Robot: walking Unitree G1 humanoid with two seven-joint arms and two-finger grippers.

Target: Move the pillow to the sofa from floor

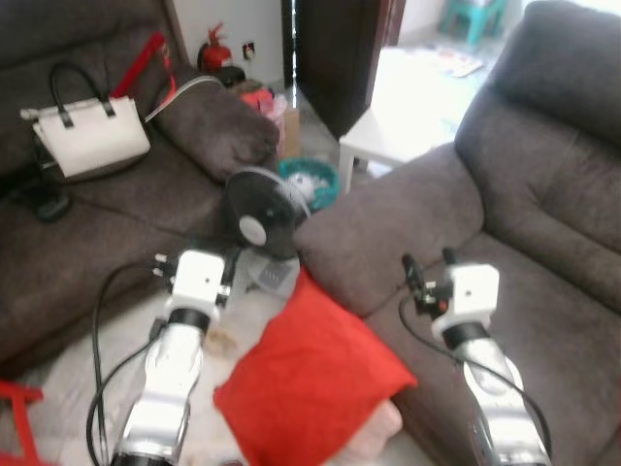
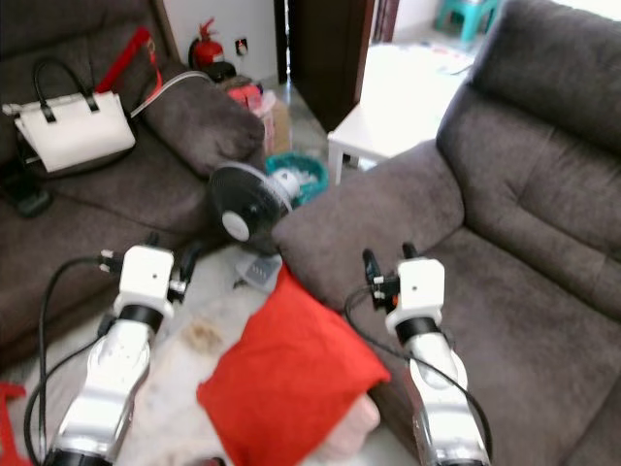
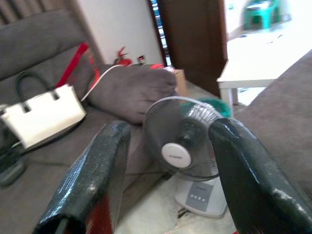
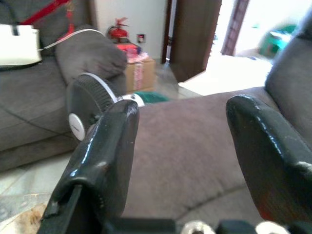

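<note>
Both grippers are spread and hold nothing: the left gripper (image 3: 165, 180) points at a small fan (image 1: 262, 216) at frame centre, and the right gripper (image 1: 428, 269) hangs over the sofa (image 1: 543, 291) seat at the right. The red pillow (image 1: 310, 379) sits low in the middle between the arms, leaning against the sofa's armrest. A white handbag (image 1: 89, 136) rests on the couch (image 1: 116, 233) at upper left.

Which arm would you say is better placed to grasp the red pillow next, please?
Probably the left. The red pillow lies on the floor leaning on the sofa. The left gripper hangs open over the floor beside it; the right gripper, also open, is over the sofa seat.
</note>
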